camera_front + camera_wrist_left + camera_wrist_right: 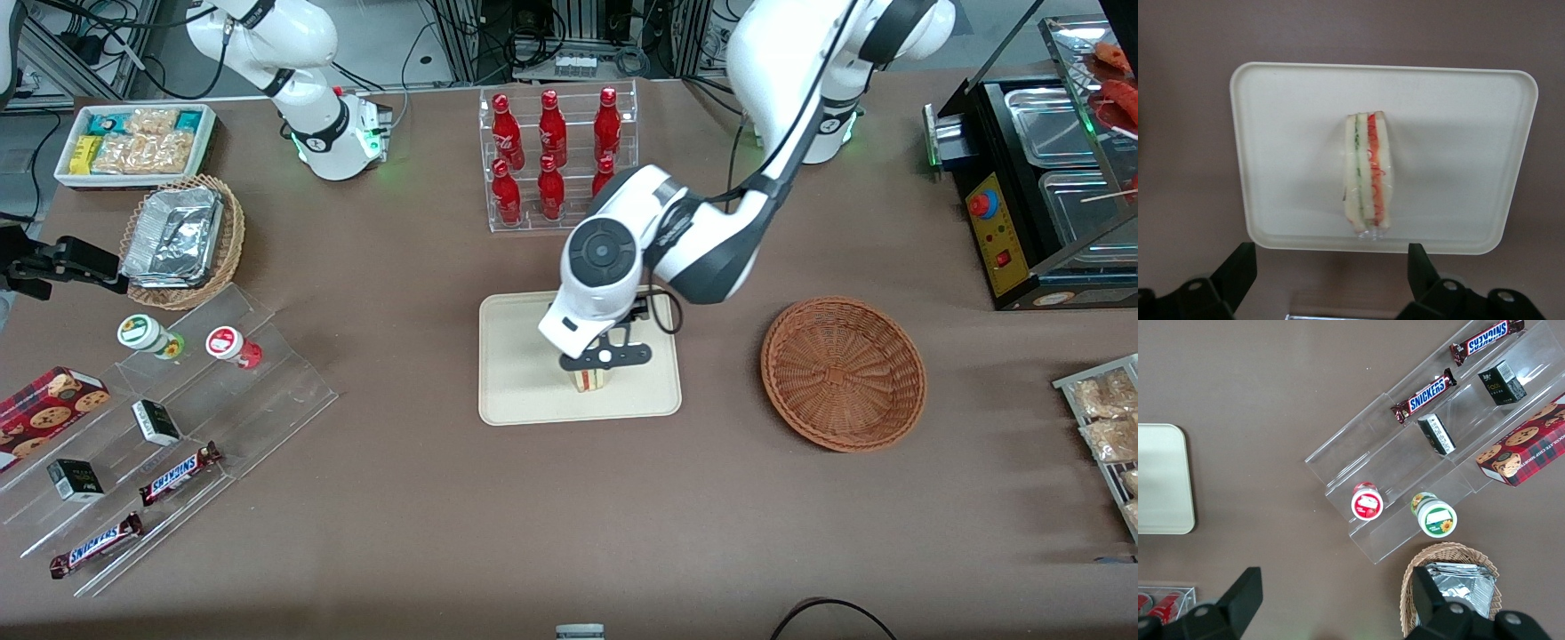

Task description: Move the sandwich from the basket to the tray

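Now our gripper [1331,280] hangs open over the layered triangular sandwich [1369,175] on the cream rectangular tray [1285,133]; risk: clipping it w/ fingers.

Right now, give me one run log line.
sandwich: on tray | gripper: open, above tray | basket: no sandwich

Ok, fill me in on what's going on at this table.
The left arm's gripper hangs open well above the sandwich, which now stands on its edge on the cream tray, clear of both fingers. The reddish-brown wicker basket beside the tray sits empty. The sandwich looks delivered.
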Tool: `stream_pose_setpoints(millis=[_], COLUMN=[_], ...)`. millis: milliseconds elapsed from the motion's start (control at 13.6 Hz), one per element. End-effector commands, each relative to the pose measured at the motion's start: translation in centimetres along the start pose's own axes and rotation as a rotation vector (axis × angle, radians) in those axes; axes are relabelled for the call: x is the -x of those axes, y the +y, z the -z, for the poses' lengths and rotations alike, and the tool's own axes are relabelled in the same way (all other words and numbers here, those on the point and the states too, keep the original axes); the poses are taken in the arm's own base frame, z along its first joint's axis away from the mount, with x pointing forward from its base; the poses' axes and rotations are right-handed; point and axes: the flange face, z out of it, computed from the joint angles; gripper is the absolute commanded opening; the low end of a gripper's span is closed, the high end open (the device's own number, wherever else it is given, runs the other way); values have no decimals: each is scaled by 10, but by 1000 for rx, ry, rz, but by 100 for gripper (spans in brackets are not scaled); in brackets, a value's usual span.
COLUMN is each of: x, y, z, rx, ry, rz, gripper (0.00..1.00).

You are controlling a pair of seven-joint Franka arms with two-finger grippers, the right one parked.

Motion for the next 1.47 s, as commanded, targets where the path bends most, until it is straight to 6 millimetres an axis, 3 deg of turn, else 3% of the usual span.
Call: stream_pose_setpoints(millis=[0,294,515,882,1397], x=[-18,-33,-51,-57,-33], y=[-46,-117,-187,-290,-367], z=[28,47,65,94,126], rx=[8,-9,4,31,8], ry=[-19,-39,-56,-65,-64], rz=[-89,-41,-93,-147,-102], gripper=[100,100,100,100,100])
